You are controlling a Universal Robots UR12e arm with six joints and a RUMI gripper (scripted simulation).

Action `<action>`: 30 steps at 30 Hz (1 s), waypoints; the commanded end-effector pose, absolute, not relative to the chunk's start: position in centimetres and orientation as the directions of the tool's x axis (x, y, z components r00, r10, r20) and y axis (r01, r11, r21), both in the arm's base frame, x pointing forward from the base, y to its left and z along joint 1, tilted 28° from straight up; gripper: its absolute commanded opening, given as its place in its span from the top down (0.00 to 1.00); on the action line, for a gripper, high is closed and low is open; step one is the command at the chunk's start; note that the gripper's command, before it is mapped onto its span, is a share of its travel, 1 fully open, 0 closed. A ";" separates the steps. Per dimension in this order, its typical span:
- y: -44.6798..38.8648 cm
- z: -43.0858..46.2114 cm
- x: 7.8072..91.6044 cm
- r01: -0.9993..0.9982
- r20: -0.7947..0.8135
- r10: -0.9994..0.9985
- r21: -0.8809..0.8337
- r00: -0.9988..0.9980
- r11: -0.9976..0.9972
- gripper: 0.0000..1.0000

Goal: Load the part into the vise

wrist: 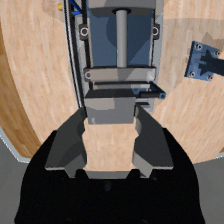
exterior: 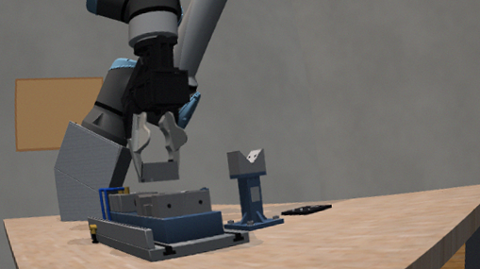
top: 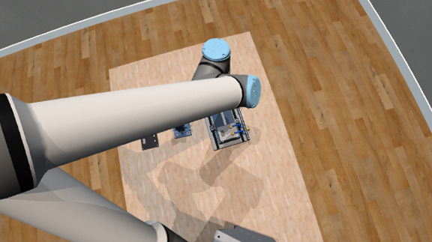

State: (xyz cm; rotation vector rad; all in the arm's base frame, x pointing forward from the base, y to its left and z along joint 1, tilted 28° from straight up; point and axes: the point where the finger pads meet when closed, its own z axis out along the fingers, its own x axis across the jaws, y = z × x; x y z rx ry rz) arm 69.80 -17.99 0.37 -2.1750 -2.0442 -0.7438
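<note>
Wooden table (top: 256,198) in the top view carries the vise (top: 227,132), while the exterior view shows the gripper (exterior: 157,166) clamped on the part (exterior: 160,170) above it, and the wrist view suggests it hangs there for lowering.

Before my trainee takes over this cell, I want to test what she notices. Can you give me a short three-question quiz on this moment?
1. True or false: the part already rests on the vise.
2. What does the gripper hold?
A. nothing
B. the part
C. the V-block
3. Fill in: the infeed plate lies on the table beyond the ____, seen from the exterior view.

Key:
1. False. The part hangs in the air above the vise, clear of it.
2. B. The fingers are closed on the grey block.
3. V-block. It stands between the vise and the plate, and nothing lies in it.
</note>
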 end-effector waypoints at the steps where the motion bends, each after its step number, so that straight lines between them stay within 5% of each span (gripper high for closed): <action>1: -17.9 0.1 69.9 0.954 0.384 0.923 0.276 0.001 -0.116 1.00; 30: -17.5 -0.9 70.3 0.954 0.384 0.923 0.276 0.001 -0.116 1.00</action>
